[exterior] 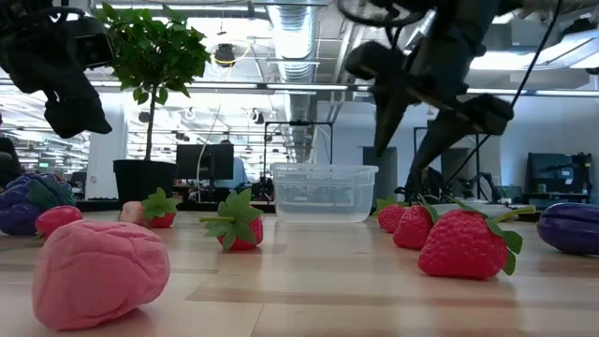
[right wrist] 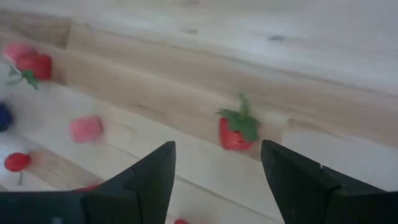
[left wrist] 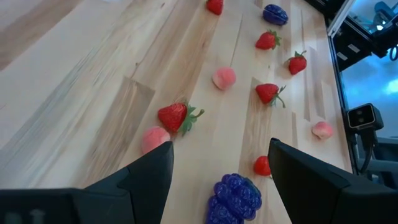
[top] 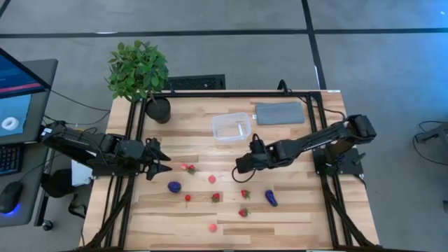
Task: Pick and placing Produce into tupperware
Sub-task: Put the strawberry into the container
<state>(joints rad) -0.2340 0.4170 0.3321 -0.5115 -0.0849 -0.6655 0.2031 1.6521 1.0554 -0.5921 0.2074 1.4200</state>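
The produce lies scattered on the wooden table: strawberries [top: 187, 168] [top: 245, 194], pink pieces [top: 212, 179], a purple bunch [top: 173, 186] and a purple piece [top: 270, 198]. The clear tupperware [top: 231, 127] stands farther back with nothing showing inside. My left gripper [top: 159, 161] hovers open at the table's left edge, above a strawberry [left wrist: 176, 116] and the purple bunch [left wrist: 236, 196]. My right gripper [top: 238, 166] hangs open over the table's middle, pointing down, with a strawberry [right wrist: 235, 132] on the table beyond its fingers. Nothing is between either pair of fingers.
A potted plant [top: 140, 73] stands at the far left corner. A flat grey pad [top: 280, 112] lies to the right of the tupperware. Black frame rails [top: 133, 140] run along both table sides. A monitor and keyboard [top: 14, 105] are off the left edge.
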